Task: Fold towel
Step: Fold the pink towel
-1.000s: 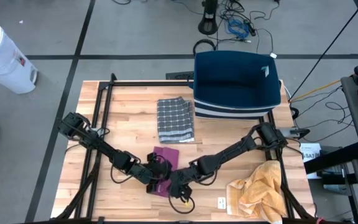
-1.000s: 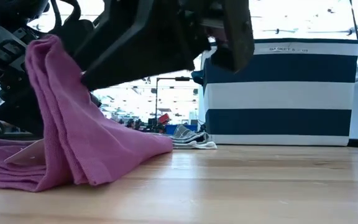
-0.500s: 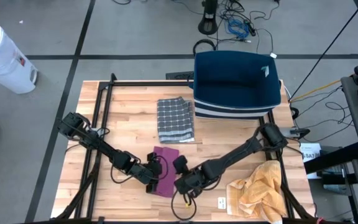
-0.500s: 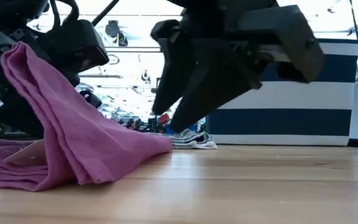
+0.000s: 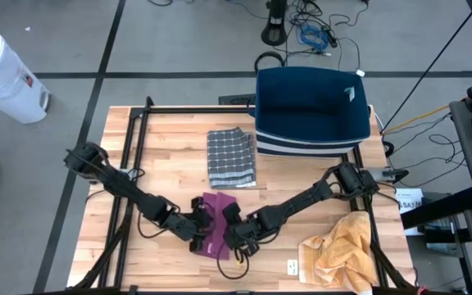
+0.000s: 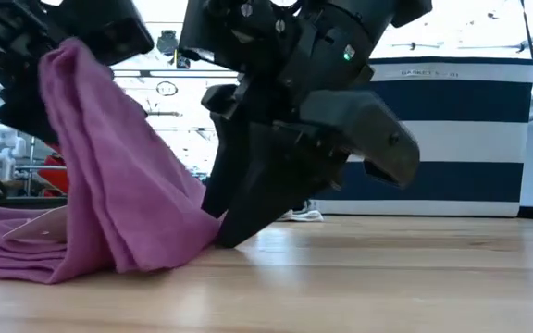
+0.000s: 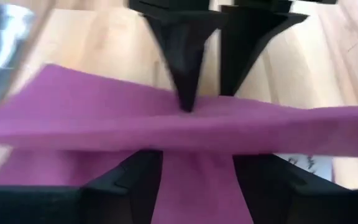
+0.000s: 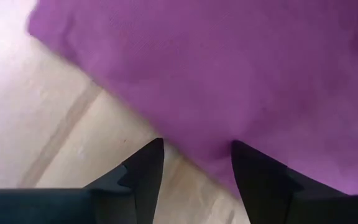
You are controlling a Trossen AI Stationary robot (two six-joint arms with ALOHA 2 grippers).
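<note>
At the purple towel's (image 5: 216, 224) edge, right gripper (image 5: 229, 235) presses, fingers apart.

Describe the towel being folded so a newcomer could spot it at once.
On the wooden table, look at the near edge in front of the blue striped basket, where both grippers meet. The purple towel lies there, plain purple, unlike the grey checked cloth and crumpled yellow cloth.

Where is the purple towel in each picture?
High view: the purple towel lies near the table's front edge, between the two grippers.
Low view: the towel fills the left side, lifted into a peak.
Left wrist view: it stretches across the middle.
Right wrist view: it covers the upper right.
Shared landmark: the wooden table beneath it.
</note>
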